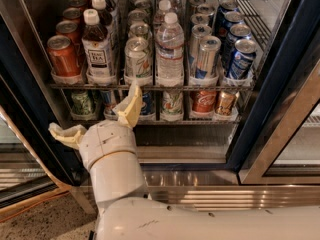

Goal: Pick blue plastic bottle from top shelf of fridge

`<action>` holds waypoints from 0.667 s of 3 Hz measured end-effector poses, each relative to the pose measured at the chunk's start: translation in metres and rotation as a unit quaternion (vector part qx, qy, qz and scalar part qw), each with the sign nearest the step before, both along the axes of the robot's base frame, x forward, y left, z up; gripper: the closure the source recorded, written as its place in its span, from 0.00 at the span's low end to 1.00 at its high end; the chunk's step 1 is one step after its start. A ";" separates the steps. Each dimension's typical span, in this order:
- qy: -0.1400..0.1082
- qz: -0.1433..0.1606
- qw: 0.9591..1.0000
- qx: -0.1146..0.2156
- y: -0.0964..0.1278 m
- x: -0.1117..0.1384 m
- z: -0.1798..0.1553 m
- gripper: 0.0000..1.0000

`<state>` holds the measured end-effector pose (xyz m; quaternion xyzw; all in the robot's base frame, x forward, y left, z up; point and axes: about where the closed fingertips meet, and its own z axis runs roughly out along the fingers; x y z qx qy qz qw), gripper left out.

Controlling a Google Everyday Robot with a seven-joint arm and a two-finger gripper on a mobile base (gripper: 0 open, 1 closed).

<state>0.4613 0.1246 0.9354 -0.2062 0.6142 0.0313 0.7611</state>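
The blue plastic bottle (98, 46) holds brown tea and has a white cap and a white "TEA" label. It stands at the front of the second lane from the left on the top shelf (150, 87) of the fridge (260, 109), whose door is open. My gripper (93, 110) is below the shelf's front edge, under and slightly right of the bottle. It is open and empty, with one cream finger (131, 106) pointing up at the shelf and the other (67, 134) splayed out to the left.
A red can (63, 56) stands left of the bottle, a pale can (137, 59) and a clear water bottle (169, 51) to its right. Further right are silver and blue cans (242, 59). A lower rack holds short cans (204, 101). A steel base strip (210, 181) runs below.
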 end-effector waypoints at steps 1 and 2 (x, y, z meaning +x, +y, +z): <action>0.000 0.000 1.000 0.000 0.000 0.000 0.000 0.00; 0.012 0.019 1.000 0.010 0.018 0.016 -0.015 0.00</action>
